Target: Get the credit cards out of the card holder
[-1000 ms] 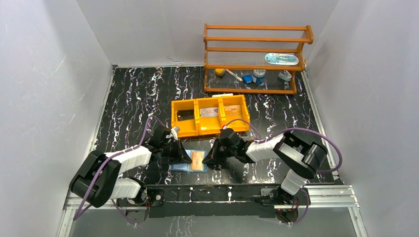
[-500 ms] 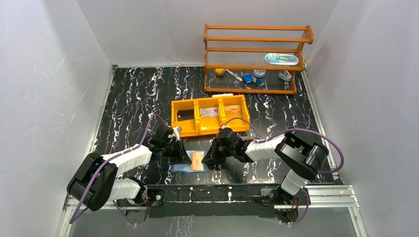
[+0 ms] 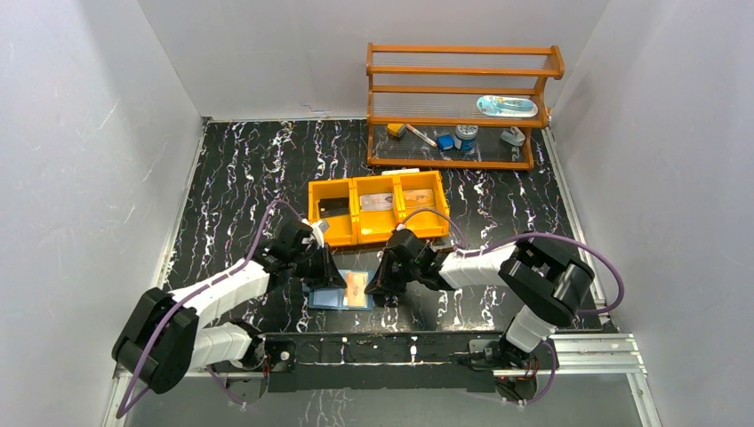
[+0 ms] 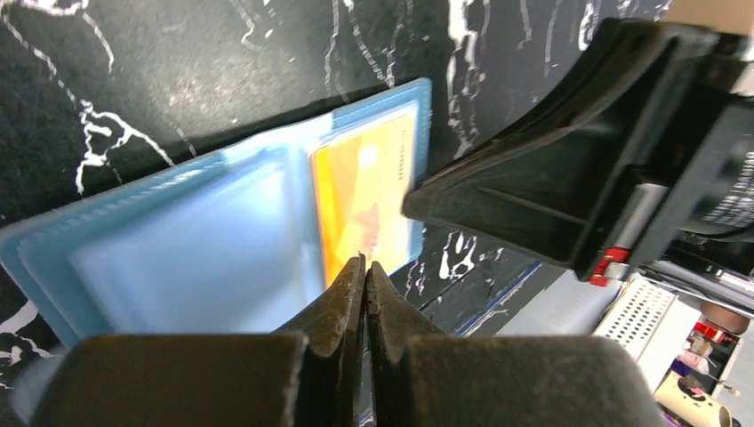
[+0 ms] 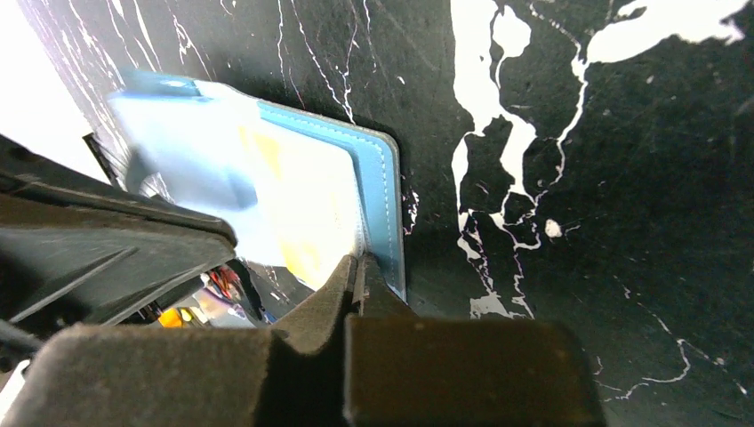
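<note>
Lying open on the black marbled counter [image 3: 240, 169] near its front edge, the blue card holder [image 3: 327, 300] sat between the 2 arms, with an orange credit card [image 3: 356, 287] in its right leaf. The left pincer [image 4: 363, 262] was pressed together, tips at an edge of that card — whether they nipped it could not be told. The right pincer [image 5: 358, 260] was likewise closed, its tips at the holder's stitched rim. Just behind stood an orange tray [image 3: 373, 179] of 3 compartments.
</note>
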You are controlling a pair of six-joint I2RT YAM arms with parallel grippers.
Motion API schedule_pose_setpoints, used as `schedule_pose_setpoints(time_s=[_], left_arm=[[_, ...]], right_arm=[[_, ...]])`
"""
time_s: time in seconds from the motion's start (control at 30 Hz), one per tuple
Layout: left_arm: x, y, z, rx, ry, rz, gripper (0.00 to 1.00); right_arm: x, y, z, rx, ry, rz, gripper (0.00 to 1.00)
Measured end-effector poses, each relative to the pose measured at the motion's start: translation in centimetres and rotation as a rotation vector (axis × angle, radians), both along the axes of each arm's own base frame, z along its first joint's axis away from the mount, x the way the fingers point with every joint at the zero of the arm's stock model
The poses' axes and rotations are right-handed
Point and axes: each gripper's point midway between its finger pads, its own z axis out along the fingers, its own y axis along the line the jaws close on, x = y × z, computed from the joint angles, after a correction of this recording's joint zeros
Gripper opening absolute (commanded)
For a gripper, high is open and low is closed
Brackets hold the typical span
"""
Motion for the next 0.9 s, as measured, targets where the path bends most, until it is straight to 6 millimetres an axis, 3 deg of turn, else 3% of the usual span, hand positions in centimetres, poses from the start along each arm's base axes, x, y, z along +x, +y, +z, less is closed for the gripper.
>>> schedule_pose_setpoints(time_s=[0.17,0.2,0.3,0.5,0.9], left_arm=[[0.8,-0.3,1.2,-0.011,-0.045,-0.001,0.00],[0.8,-0.3,1.1,-0.009,-0.045,-0.001,0.03],[0.7,-0.1,1.0,-0.001,-0.041,-0.001,0.32],[0.6,-0.5,0.3,-0.013,-0.013,0.003,0.49],[0.6,-1.1,-1.2,-0.053,0.035,0.021,0.53]], right_arm=[[0.0,0.0,0.0,0.004,0.005,-0.005,0.00],[0.0,0.0,0.0,0.006,0.005,-0.006,0.00],[0.0,0.0,0.0,0.008,0.005,-0.005,0.00],[-0.2,0.1,0.0,0.024,0.010,-0.007,0.00],[-0.4,0.3,-0.1,0.045,0.030,-0.013,0.00]])
